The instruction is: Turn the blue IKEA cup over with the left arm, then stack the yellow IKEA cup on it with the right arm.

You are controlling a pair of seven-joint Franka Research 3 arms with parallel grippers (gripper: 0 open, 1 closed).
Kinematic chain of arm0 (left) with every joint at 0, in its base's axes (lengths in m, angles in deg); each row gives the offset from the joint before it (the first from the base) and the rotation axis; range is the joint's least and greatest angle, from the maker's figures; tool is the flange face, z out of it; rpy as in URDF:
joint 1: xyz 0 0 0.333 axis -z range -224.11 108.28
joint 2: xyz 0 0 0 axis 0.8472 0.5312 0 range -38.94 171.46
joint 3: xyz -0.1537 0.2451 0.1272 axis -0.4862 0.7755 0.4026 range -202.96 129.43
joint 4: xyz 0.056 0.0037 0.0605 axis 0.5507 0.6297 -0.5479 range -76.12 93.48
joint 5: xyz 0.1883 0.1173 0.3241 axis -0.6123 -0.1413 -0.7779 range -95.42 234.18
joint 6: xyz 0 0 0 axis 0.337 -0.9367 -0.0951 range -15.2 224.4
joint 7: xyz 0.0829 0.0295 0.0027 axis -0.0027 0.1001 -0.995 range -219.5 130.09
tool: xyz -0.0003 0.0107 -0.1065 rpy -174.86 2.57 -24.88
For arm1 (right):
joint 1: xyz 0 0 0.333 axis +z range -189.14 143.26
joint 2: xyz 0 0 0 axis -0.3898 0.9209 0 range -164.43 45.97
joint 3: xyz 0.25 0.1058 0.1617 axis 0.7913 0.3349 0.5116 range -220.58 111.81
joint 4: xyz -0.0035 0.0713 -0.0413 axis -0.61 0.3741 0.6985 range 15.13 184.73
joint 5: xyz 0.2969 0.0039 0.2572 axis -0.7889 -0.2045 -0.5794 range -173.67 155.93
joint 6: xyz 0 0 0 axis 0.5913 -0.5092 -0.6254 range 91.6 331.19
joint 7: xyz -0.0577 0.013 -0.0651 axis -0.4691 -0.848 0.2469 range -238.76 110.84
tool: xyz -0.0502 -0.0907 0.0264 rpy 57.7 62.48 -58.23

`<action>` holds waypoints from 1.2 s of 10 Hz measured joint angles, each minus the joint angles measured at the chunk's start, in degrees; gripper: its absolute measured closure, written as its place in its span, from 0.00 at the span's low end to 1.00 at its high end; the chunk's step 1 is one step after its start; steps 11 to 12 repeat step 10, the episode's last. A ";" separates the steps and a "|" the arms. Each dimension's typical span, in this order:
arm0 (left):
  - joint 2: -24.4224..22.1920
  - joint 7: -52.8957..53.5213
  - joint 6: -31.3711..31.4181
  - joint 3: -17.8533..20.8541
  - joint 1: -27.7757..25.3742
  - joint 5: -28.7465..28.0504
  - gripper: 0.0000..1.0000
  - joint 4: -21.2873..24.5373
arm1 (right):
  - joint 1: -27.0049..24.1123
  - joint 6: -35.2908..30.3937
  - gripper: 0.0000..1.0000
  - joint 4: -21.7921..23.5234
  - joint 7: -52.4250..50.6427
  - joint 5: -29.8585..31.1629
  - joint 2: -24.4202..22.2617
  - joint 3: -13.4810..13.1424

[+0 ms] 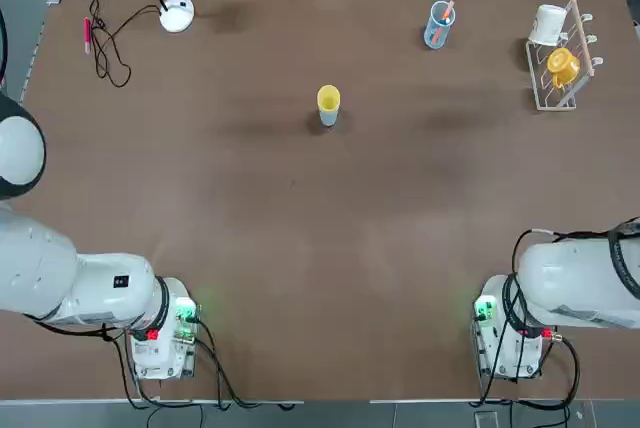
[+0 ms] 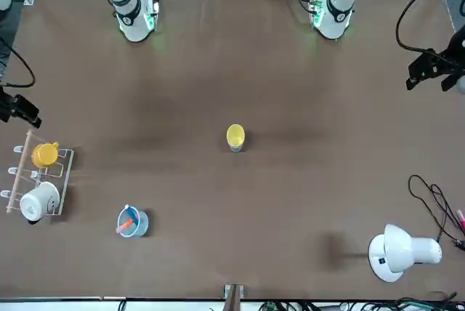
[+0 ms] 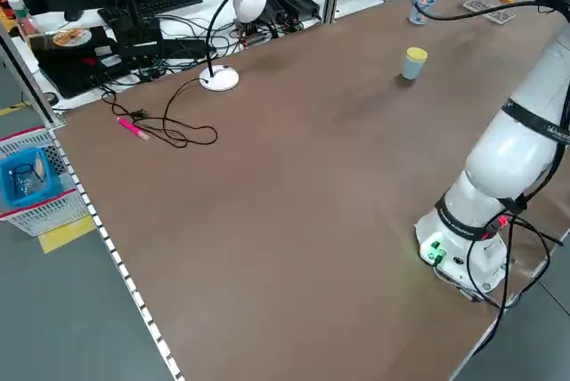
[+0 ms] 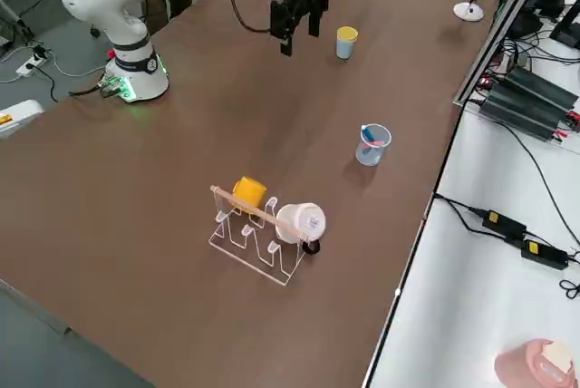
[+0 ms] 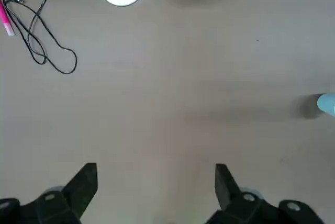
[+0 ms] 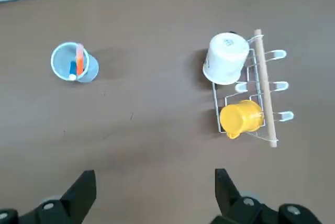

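Note:
The yellow IKEA cup (image 1: 328, 98) sits on top of the blue IKEA cup (image 1: 328, 117) near the middle of the table, a little toward the far side; the same stack shows as yellow cup (image 2: 235, 135) over blue cup (image 2: 236, 147) in the front view. Only the blue cup's lower part shows beneath the yellow one. My left gripper (image 5: 156, 182) hangs open high above the table, with the blue cup (image 5: 327, 103) far off at the picture's edge. My right gripper (image 6: 155, 187) is open too, high over the far right area. Neither holds anything.
A wire rack (image 1: 570, 53) with a white mug (image 1: 549, 24) and an orange-yellow mug (image 1: 563, 66) stands at the far right. A clear blue glass (image 1: 438, 26) with sticks is nearby. A white lamp (image 1: 177, 14), black cable (image 1: 105, 53) and pink pen (image 1: 87, 34) lie far left.

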 joint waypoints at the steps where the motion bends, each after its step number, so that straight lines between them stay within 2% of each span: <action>1: 0.00 -0.02 -0.15 0.00 0.00 0.00 0.01 0.00 | 0.52 -1.71 0.00 -1.39 0.57 0.00 -0.13 -0.91; 4: 0.00 -0.04 -0.19 0.00 0.00 0.00 0.01 0.00 | 1.80 -4.87 0.00 -3.73 3.86 0.01 -0.24 -1.68; 12: 0.00 -0.06 -0.20 0.01 0.00 0.00 0.01 0.00 | 1.96 -4.87 0.00 -3.73 4.27 0.02 -0.23 -1.78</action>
